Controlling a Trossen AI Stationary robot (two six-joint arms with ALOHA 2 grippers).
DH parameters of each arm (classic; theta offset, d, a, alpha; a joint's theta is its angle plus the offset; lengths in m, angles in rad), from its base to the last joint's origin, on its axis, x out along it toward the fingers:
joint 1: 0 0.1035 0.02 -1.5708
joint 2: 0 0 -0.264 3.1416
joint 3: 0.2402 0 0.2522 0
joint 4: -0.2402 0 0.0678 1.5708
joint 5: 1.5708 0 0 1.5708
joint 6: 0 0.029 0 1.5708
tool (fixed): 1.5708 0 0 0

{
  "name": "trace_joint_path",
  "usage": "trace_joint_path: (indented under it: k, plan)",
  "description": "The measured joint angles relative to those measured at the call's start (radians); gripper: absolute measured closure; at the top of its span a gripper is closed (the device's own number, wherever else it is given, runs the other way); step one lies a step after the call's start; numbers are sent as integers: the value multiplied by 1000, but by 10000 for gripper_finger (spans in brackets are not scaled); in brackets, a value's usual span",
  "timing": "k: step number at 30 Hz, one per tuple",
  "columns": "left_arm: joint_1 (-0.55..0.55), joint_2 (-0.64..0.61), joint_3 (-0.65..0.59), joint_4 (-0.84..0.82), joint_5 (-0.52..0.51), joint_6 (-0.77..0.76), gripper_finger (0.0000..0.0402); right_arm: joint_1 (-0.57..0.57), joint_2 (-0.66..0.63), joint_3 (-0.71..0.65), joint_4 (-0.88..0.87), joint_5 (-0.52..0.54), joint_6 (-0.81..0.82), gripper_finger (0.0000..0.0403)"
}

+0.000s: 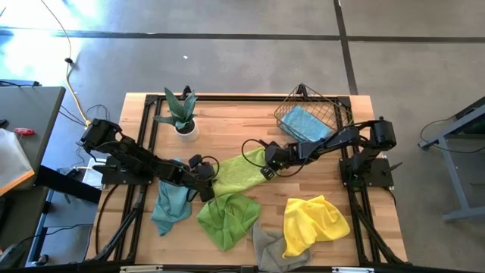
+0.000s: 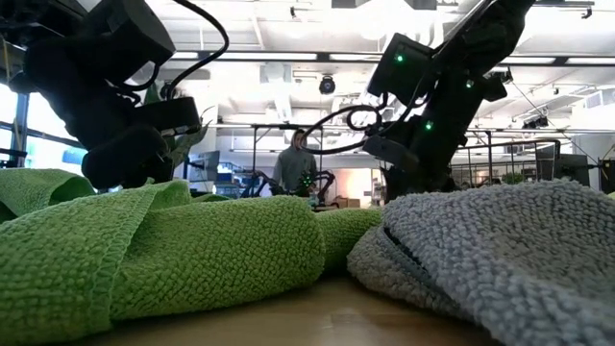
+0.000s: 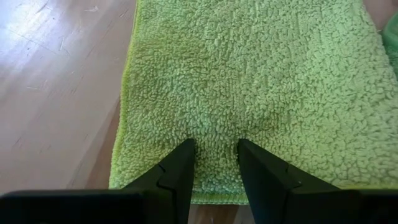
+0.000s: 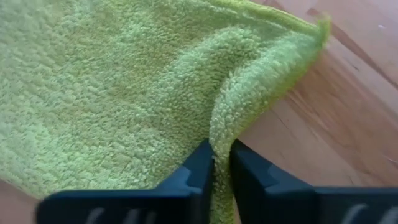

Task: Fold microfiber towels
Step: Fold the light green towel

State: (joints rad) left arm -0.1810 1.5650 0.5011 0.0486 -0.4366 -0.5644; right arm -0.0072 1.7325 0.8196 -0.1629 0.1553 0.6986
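Observation:
A lime green towel (image 1: 239, 173) lies spread on the wooden table's middle, with a gripper at each end. My left gripper (image 3: 214, 149) is part open at its end toward the table's left. My right gripper (image 4: 222, 152) is shut on its end toward the table's right, near a corner (image 4: 320, 28). A second lime green towel (image 1: 227, 218) lies crumpled in front of it, between a teal towel (image 1: 170, 201) and a yellow one (image 1: 312, 224). A grey towel (image 1: 269, 246) lies at the near edge. My left gripper's parted fingers touch the lime green towel just inside its hemmed end edge (image 3: 214, 180), with a strip of cloth between the two fingers. The fingers slant down from the table's left. The towel lies flat on the table and puckers at the fingertips (image 3: 186, 149). My right gripper pinches a raised fold of the lime green towel (image 4: 227, 124) between its two fingers, a little in from the corner. The fingers slant down from the table's right. The fold stands up as a ridge, and the cloth beyond it lies on the table.
A copper wire basket (image 1: 333, 110) at the back right holds another teal towel (image 1: 307, 123). A potted plant (image 1: 182, 114) stands at the back left. Bare wood shows to the right of the yellow towel. A person (image 2: 296, 163) stands in the room far behind the table.

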Motion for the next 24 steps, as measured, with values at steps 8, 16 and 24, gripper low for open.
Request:
trace_joint_path:
  k: [8,16,24]
  plan:
    - [1,-36,-3,-8,-28,25,287,-9,-2,9,-33,-10,-73,400]
    - [0,-151,-1,-30,-47,45,287,-32,-2,183,-412,103,-174,402]
    - [-4,-233,-1,-51,-44,46,287,-32,-2,357,-658,147,-210,402]
